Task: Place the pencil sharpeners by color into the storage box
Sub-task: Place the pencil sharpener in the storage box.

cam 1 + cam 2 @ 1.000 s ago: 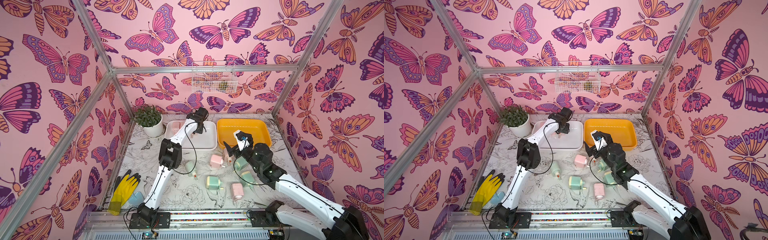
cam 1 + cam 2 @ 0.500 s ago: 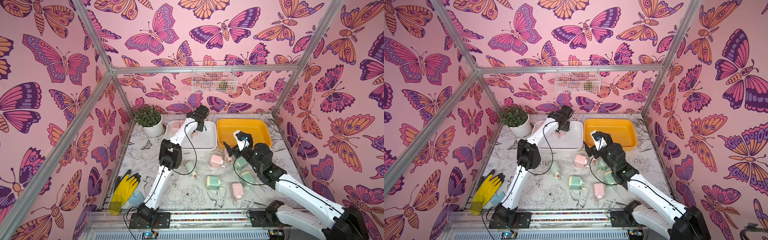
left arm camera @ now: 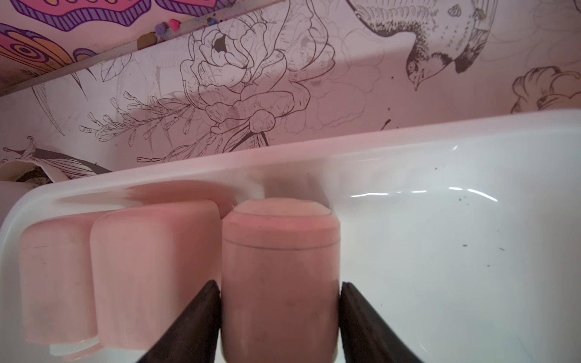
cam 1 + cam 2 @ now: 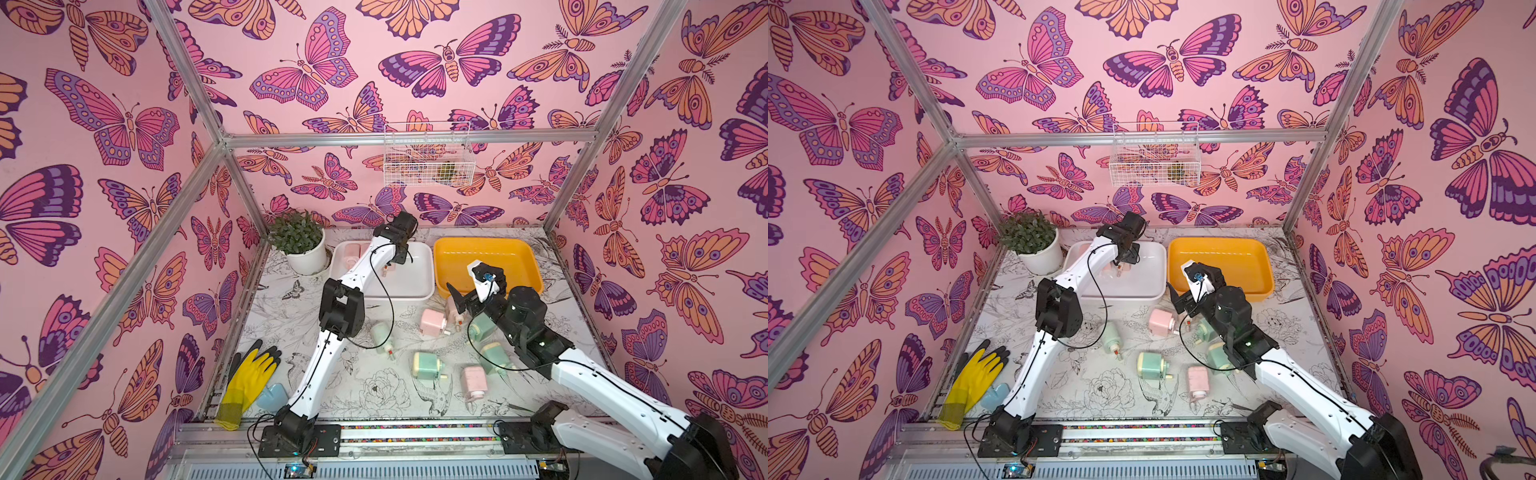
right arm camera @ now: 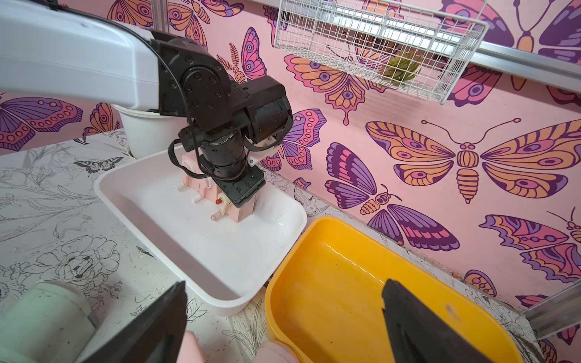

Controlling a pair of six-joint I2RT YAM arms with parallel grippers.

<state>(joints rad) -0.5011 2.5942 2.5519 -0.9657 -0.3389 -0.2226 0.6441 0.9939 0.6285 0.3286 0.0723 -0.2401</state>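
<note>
Left end effector [image 3: 279,284] is clasping a pink sharpener [image 3: 279,248] by its sides, holding it inside the white storage box [image 3: 408,141], just beside two other pink sharpeners [image 3: 154,267]. Right end effector [image 5: 284,283] is hovering wide open near the yellow box [image 5: 345,251], while loose sharpeners [image 4: 428,365], pink and green, are lying on the bench [image 4: 291,316].

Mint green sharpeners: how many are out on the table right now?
4. One green sharpener lies beside the left arm, one front-centre, and two sit partly under the right arm. The yellow bin shows none; more could hide beneath that arm.
</note>
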